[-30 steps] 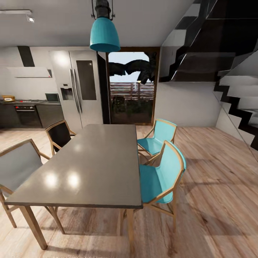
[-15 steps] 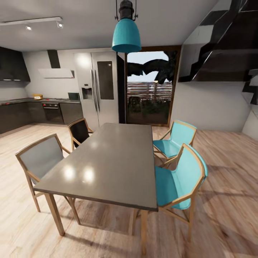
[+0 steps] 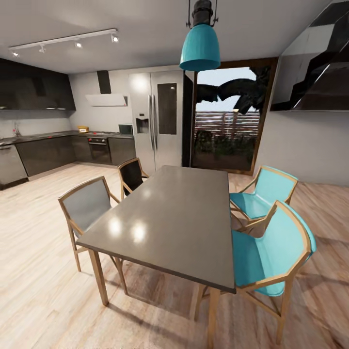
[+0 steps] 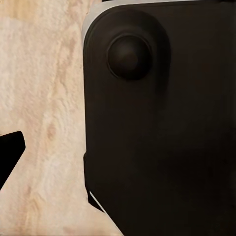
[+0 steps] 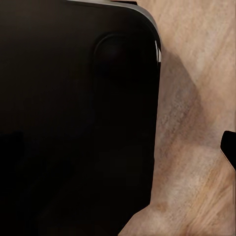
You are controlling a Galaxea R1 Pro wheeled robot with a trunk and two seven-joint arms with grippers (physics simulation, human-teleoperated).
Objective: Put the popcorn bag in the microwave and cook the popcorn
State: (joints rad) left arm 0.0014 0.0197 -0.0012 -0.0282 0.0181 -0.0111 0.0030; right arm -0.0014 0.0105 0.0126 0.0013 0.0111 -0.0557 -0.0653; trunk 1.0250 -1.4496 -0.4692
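You were looking across a dining room toward the kitchen (image 3: 58,140) at the far left of the head view. A long grey rectangular dining table (image 3: 169,218) with wooden legs stood in front of you, its top glossy with two bright light reflections. Two turquoise chairs with wooden frames (image 3: 269,228) stood along its right side, and a grey-backed wooden chair (image 3: 87,208) and a black-backed wooden chair (image 3: 131,175) along its left. A teal dome pendant lamp (image 3: 199,46) hung above the table.

Far back, the glossy dark grey countertop (image 3: 43,136) ran over dark cabinets toward a tall steel double-door refrigerator (image 3: 157,121). The small dark microwave (image 3: 126,129) sat on that countertop just beside the refrigerator. A small yellowish object (image 3: 83,129) rested further left along the counter; it was too small to tell whether it was the popcorn bag or what it held.

In each wrist view, a large black rounded robot body panel (image 4: 157,118) blocked most of the frame over light wood floor (image 4: 44,98). A dark tip showed at the frame edge in each; you could not tell whether either gripper's fingers were spread or closed.
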